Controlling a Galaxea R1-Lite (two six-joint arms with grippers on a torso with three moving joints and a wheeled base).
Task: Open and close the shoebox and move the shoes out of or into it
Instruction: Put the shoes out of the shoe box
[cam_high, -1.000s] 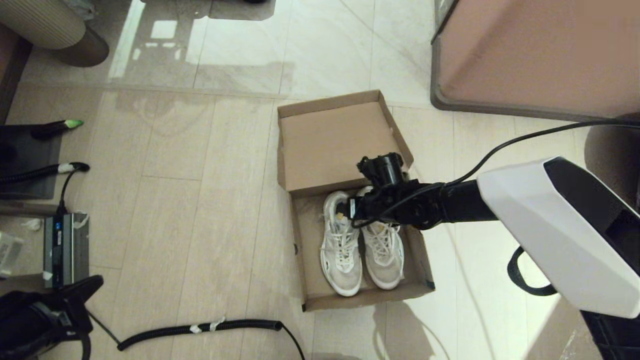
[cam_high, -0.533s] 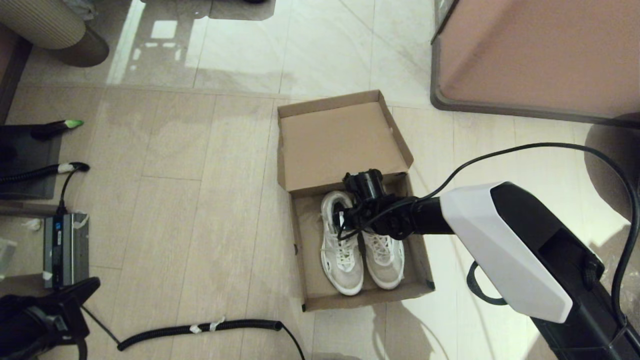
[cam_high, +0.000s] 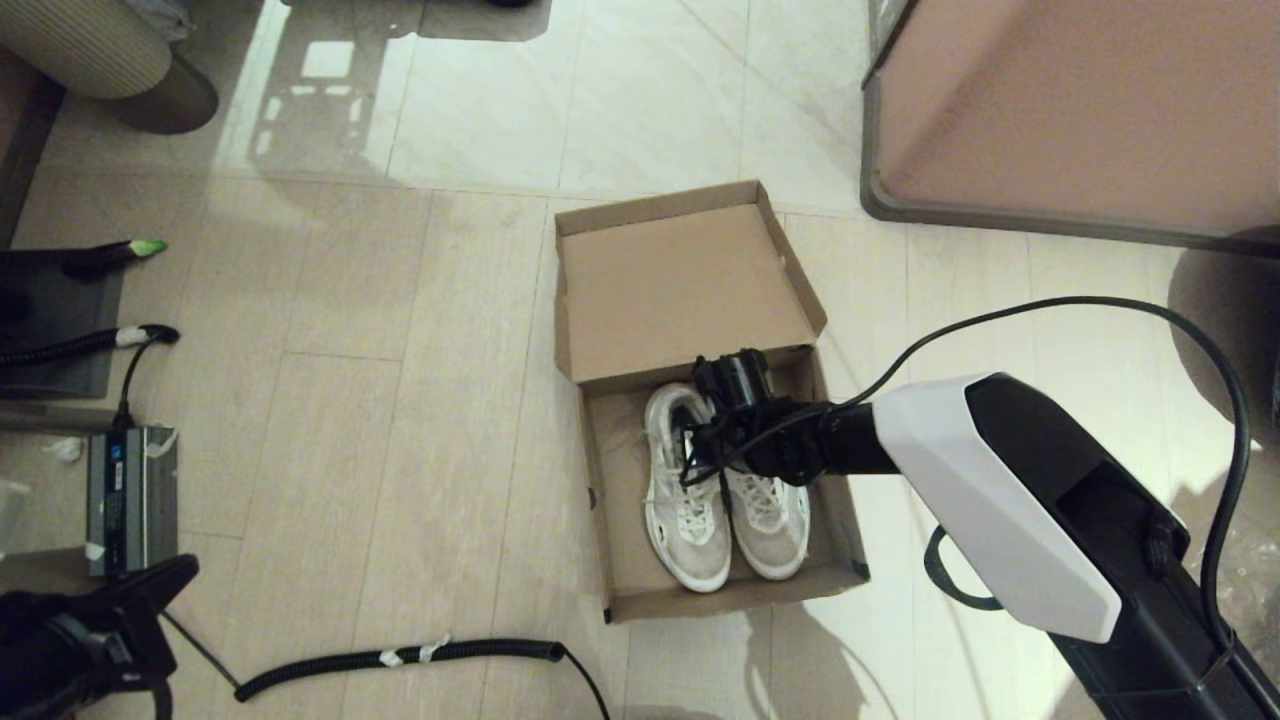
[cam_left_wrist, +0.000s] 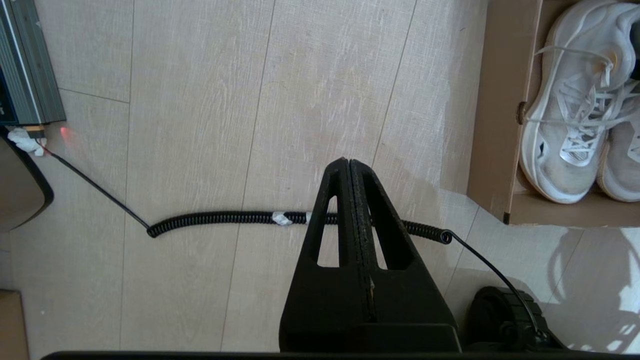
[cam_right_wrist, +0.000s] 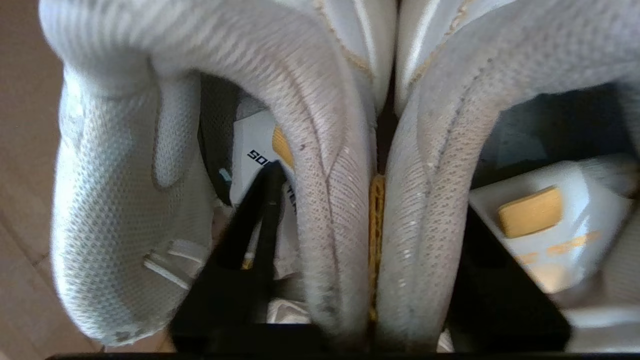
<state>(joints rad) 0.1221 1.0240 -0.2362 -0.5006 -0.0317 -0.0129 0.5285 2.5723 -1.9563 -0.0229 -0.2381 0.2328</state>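
shoebox on floor, lid flipped open | shoes side by side inside | right gripper fingers straddling both inner heel collars, pinching them together | left gripper idle high above floor, fingers clenched, empty | est: lift-out or drop-off, lid closing left

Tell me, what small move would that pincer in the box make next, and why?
Probably a short, straight lift. The right pincer has one finger inside each of the shoes, pinching their two inner collar walls together, while the pair lies in the open shoebox. Raising it a little would test whether both come up. The left pincer hangs shut over the floor.
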